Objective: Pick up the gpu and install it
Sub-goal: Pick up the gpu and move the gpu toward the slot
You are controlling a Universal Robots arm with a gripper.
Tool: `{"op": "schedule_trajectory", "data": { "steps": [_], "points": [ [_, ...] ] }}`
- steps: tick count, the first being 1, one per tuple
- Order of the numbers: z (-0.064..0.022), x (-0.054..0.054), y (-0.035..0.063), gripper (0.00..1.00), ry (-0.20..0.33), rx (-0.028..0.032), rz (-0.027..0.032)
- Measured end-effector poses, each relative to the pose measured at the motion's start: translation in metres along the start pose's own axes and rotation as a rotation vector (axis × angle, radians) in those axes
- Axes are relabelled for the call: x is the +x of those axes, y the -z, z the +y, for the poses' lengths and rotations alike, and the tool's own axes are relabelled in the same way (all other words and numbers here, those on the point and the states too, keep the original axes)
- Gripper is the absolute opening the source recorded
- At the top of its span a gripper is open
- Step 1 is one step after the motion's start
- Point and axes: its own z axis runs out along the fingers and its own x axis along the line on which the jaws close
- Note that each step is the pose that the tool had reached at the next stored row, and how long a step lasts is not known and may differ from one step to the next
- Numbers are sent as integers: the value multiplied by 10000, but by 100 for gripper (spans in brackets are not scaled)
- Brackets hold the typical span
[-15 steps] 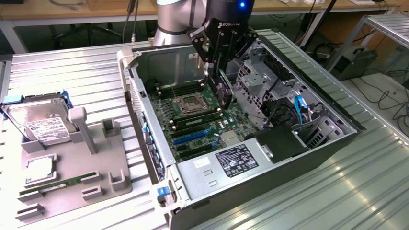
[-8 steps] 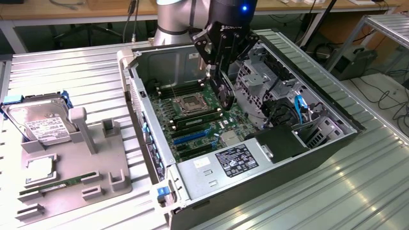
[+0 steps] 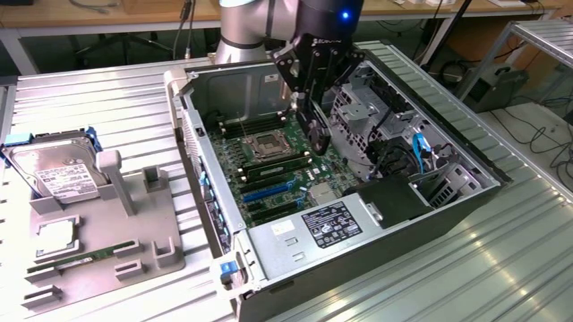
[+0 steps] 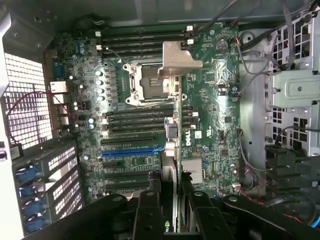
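My gripper (image 3: 310, 100) hangs over the open computer case (image 3: 465, 161) and is shut on the gpu (image 3: 315, 129), which it carries edge-down above the motherboard (image 3: 278, 171). In the wrist view the gpu (image 4: 173, 150) appears edge-on as a thin line between my black fingers (image 4: 149, 212), with its silver end bracket (image 4: 176, 61) at the far end. The gripper (image 4: 173, 202) holds the card over the middle of the board, beside the processor socket (image 4: 145, 85) and above the row of expansion slots, among them a blue slot (image 4: 131, 151). The card stands clear of the board.
A grey fixture tray (image 3: 134, 241) at the exterior view's left carries a silver hard drive (image 3: 54, 176), a square chip (image 3: 56, 236) and a memory stick (image 3: 82, 257). Inside the case are a drive cage (image 3: 358, 114), cables (image 3: 421, 151) and the power supply (image 3: 327, 225).
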Motion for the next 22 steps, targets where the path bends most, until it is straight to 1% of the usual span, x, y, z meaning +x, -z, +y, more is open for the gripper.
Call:
{"op": "schedule_trajectory", "data": {
  "steps": [4,10,16,22],
  "points": [
    [27,-32,-34,26,0,27,-3],
    [65,-65,-58,26,3,52,-4],
    [127,-81,-76,26,8,85,-7],
    [130,-81,-77,26,7,90,-7]
  ]
}}
